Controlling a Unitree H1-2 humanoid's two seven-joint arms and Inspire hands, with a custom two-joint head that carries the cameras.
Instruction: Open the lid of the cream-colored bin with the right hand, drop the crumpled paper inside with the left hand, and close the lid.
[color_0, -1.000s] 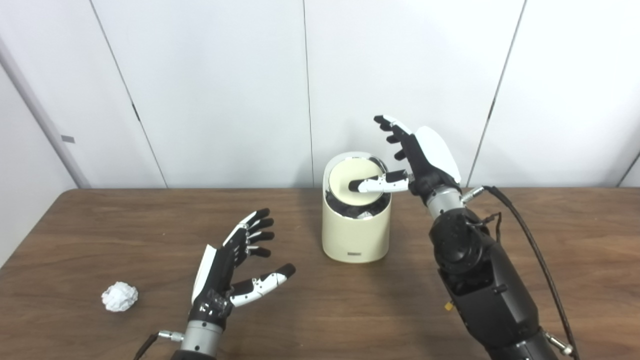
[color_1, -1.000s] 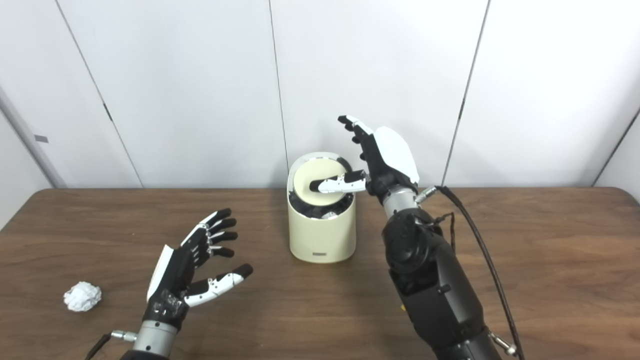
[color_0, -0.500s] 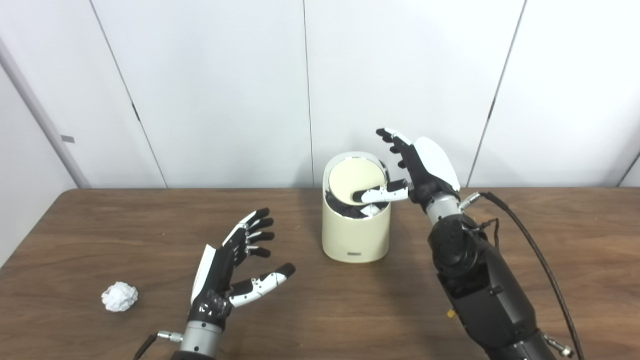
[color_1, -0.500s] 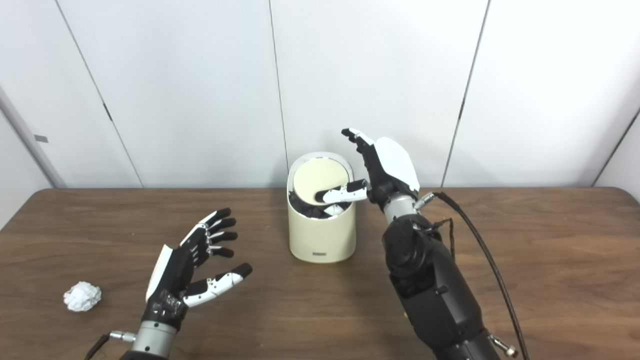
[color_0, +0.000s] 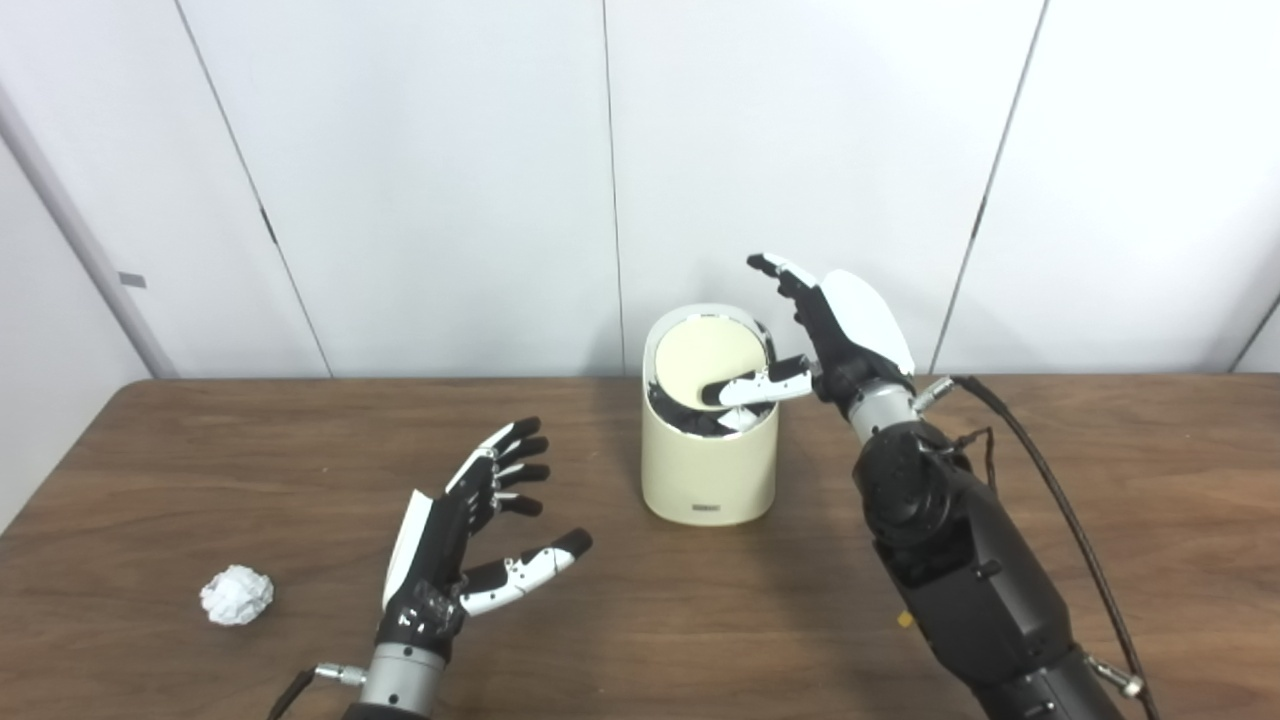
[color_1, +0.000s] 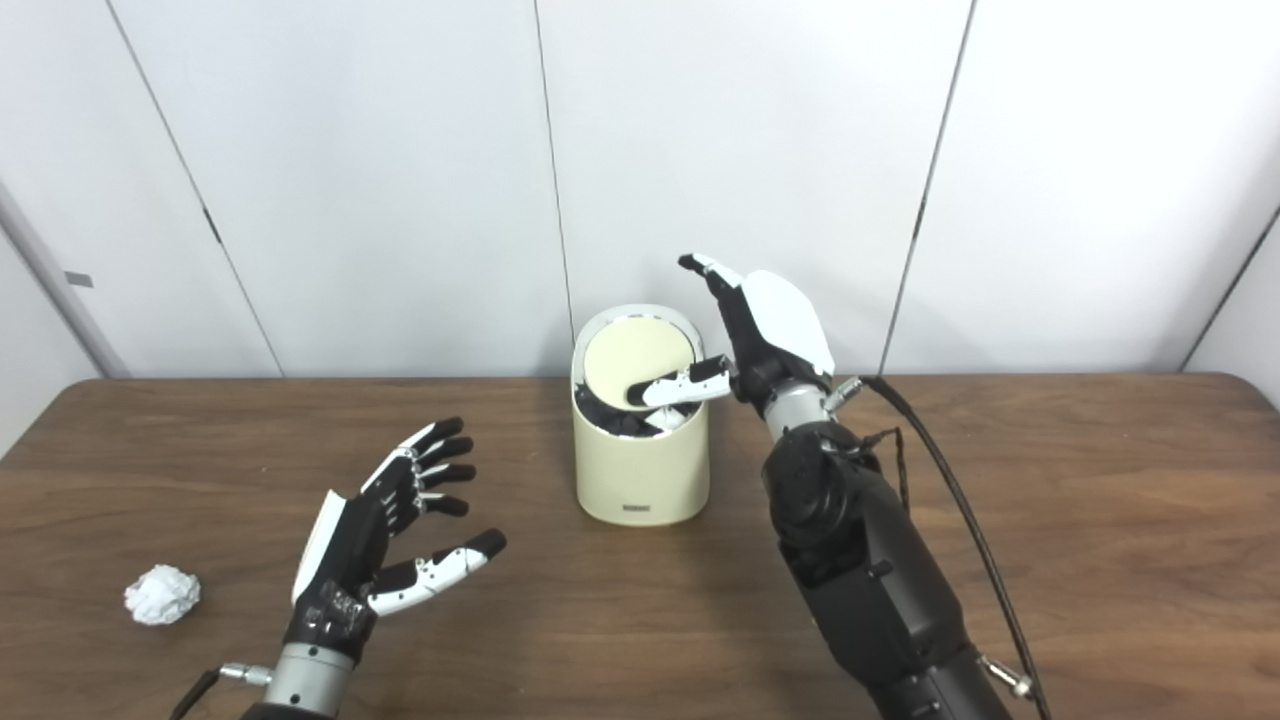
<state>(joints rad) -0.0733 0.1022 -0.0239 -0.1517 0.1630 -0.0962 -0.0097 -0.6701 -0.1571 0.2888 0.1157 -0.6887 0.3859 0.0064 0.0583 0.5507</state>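
Right robot hand (color_0: 835, 335) pressed the closed lid (color_0: 708, 355); left robot hand (color_0: 470, 545) waited empty.

At frame centre, its thumb pressed the lid's near edge, fingers spread and grasping nothing, apparently to open the cream-colored bin (color_0: 709, 455). The bin stood upright, long axis vertical, lid face tilted toward the camera. Left fingers splayed above the bench (color_0: 250, 450); crumpled paper (color_0: 236, 595) lay lower left.
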